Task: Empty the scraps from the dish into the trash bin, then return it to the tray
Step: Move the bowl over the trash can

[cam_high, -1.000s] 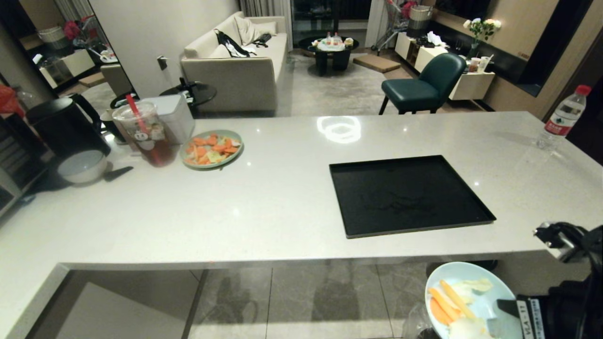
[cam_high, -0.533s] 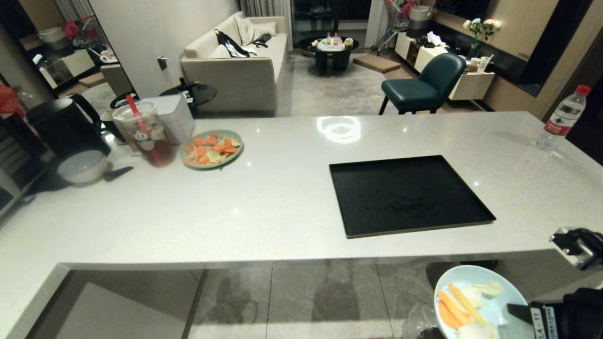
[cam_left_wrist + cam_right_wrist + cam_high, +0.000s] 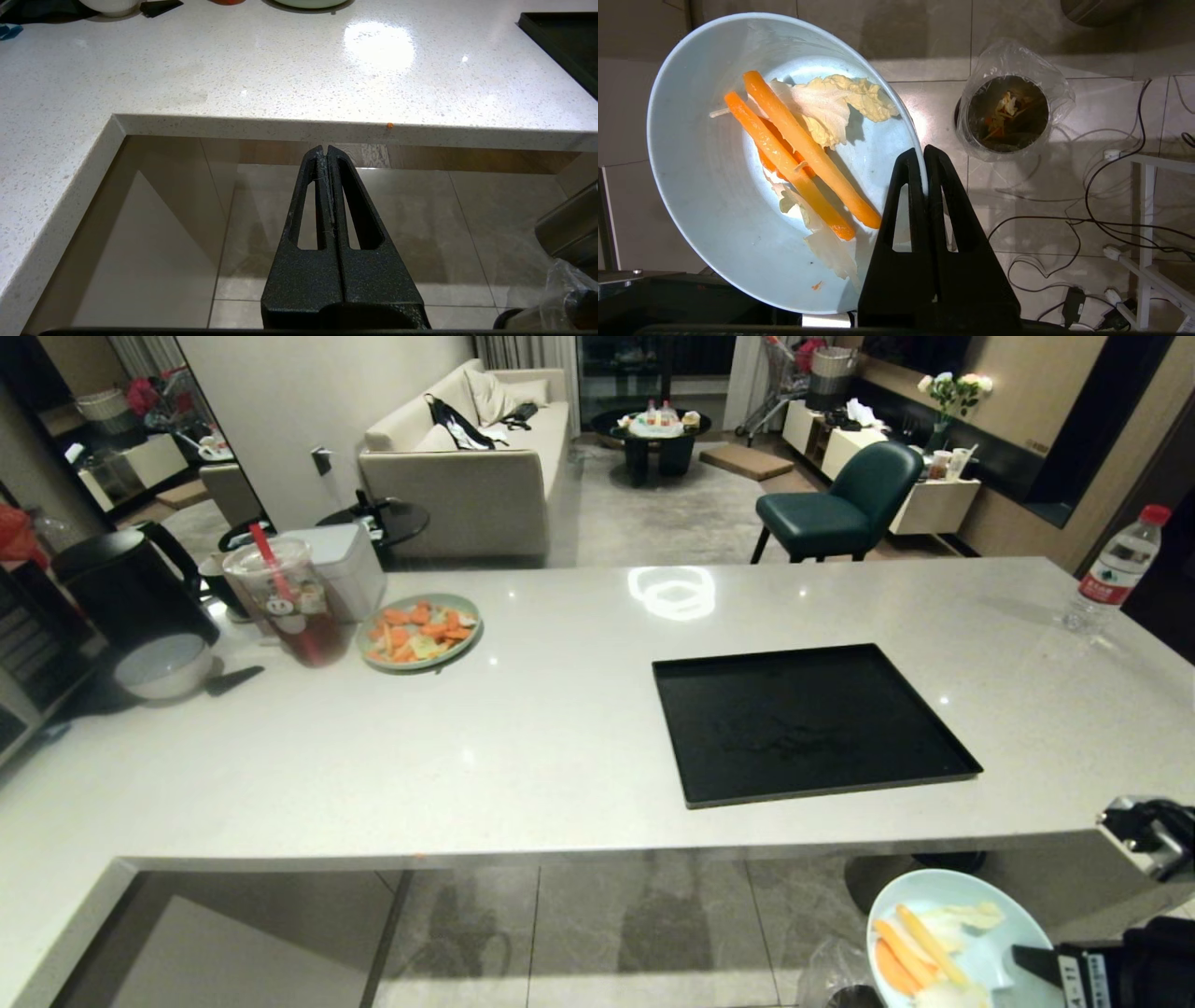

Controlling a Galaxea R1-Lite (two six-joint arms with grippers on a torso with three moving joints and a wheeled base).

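The dish (image 3: 1013,919), a light-blue bowl, hangs tilted over the floor in front of the counter, at the bottom right of the head view. My right gripper (image 3: 923,151) is shut on the rim of the dish (image 3: 700,186). The scraps (image 3: 798,149), orange strips and pale cabbage pieces, lie inside it. On the floor beyond the gripper stands the trash bin (image 3: 1008,116), lined with clear plastic and holding some scraps. The black tray (image 3: 812,723) sits empty on the counter. My left gripper (image 3: 325,148) is parked, shut, below the counter's front edge.
A green plate of orange slices (image 3: 418,631), a drink cup (image 3: 285,602), a black kettle (image 3: 131,583) and a white bowl (image 3: 163,665) stand at the counter's far left. A water bottle (image 3: 1116,569) is at the far right. Cables (image 3: 1111,219) cross the floor near the bin.
In the head view my right gripper and the dish have shifted to the right and slightly lower. Everything on the counter has kept its place.
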